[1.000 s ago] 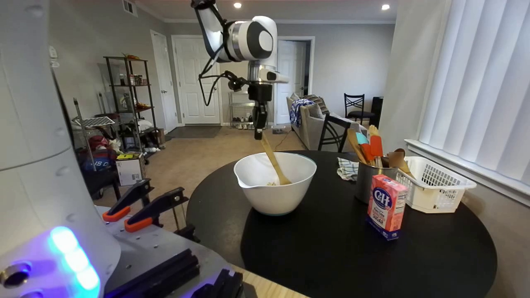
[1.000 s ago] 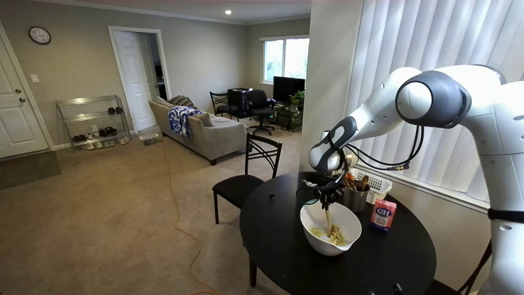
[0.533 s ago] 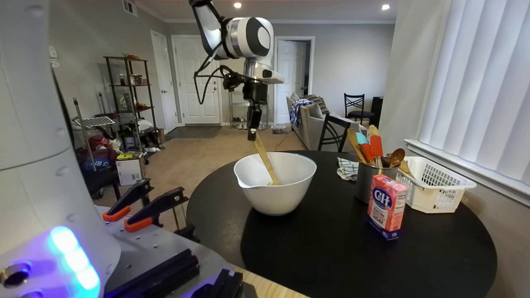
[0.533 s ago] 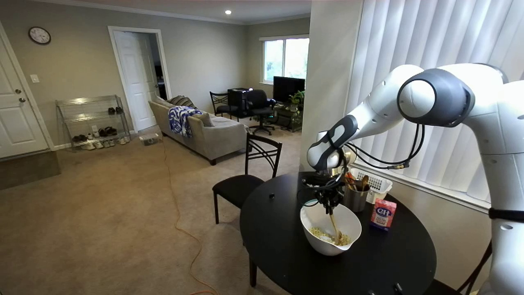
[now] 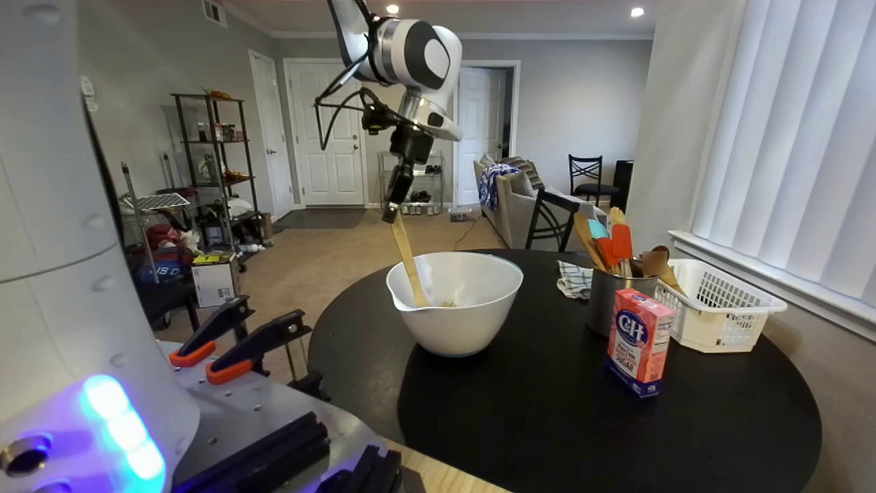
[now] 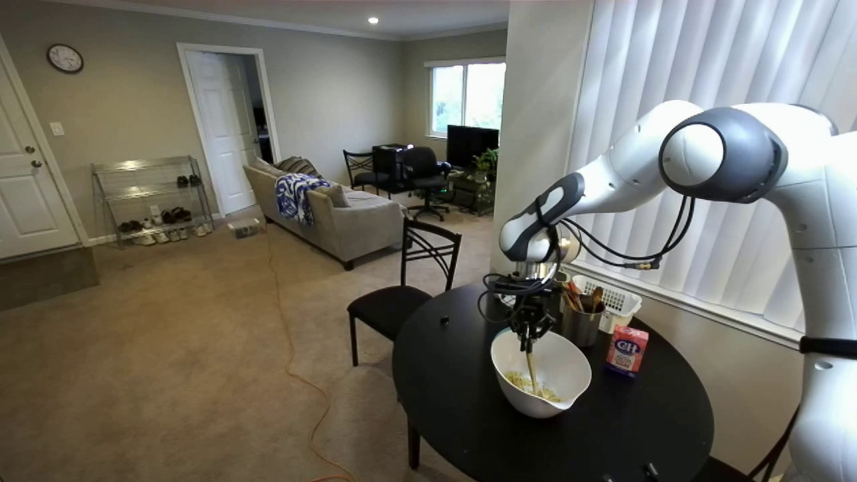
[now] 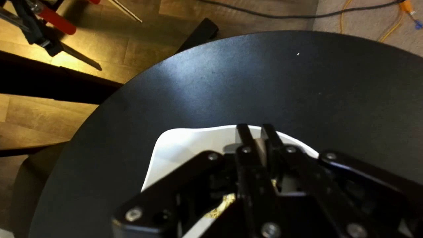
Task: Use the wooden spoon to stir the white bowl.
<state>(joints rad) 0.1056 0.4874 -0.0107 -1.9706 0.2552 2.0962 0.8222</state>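
Observation:
The white bowl stands upright on the black round table; it also shows in an exterior view and in the wrist view. Pale yellow crumbly food lies in its bottom. My gripper, also in an exterior view and the wrist view, is shut on the upper end of the wooden spoon. The spoon slants down into the bowl near the spout side, its lower end in the food. In the wrist view, the handle's end shows between the fingers; the rest is hidden.
A pink sugar box and a metal canister of utensils stand right of the bowl. A white slatted basket and a checked cloth lie behind. A black chair stands beside the table. Clamps sit by the robot base.
My gripper has moved left in an exterior view and now tilts. The spoon has swept through the food from the bowl's right toward its spout side. The bowl has not moved.

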